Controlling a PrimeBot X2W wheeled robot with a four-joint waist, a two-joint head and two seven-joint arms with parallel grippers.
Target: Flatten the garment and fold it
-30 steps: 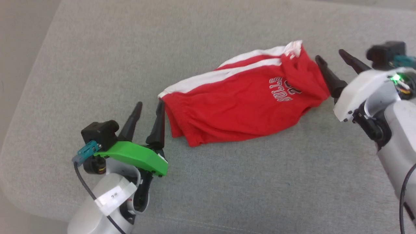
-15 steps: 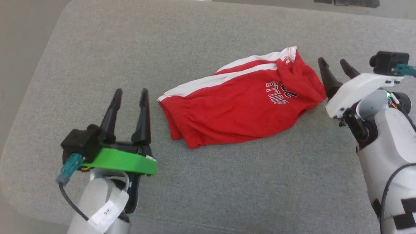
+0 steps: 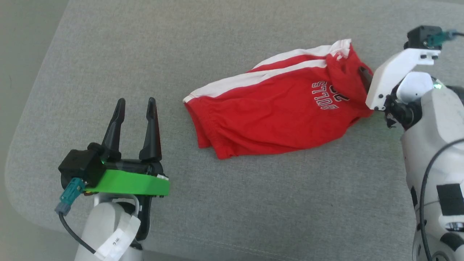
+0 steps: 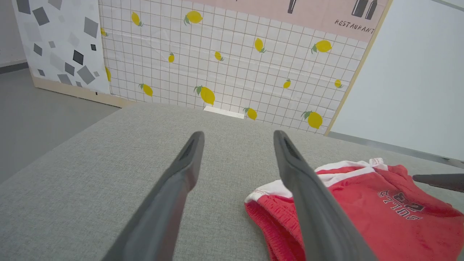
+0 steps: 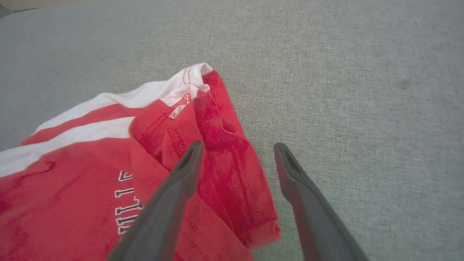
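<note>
The garment (image 3: 275, 112), red shorts with white side stripes and white lettering, lies loosely bunched on the grey cushion (image 3: 253, 203). Its gathered waistband end points toward my left gripper (image 3: 136, 103), which hangs open above the cushion a short way off, touching nothing. In the left wrist view the left gripper (image 4: 238, 136) has bare cushion between its fingers and the garment (image 4: 366, 206) to the right. My right gripper (image 3: 363, 74) hangs open over the crumpled right end, mostly hidden behind its white wrist plate. In the right wrist view the right gripper (image 5: 239, 145) has one finger over the garment (image 5: 90, 188) and the other over bare cushion.
The cushion's rounded edge (image 3: 21, 119) runs down the left, with floor beyond it. A wall panel with a lemon and grid pattern (image 4: 232, 61) stands behind the cushion. A finger of the right gripper (image 4: 438, 180) reaches in over the garment's far end.
The head camera has shifted. My left gripper has drawn back from the waistband end, staying open. My right gripper has come over the garment's right end and tipped downward.
</note>
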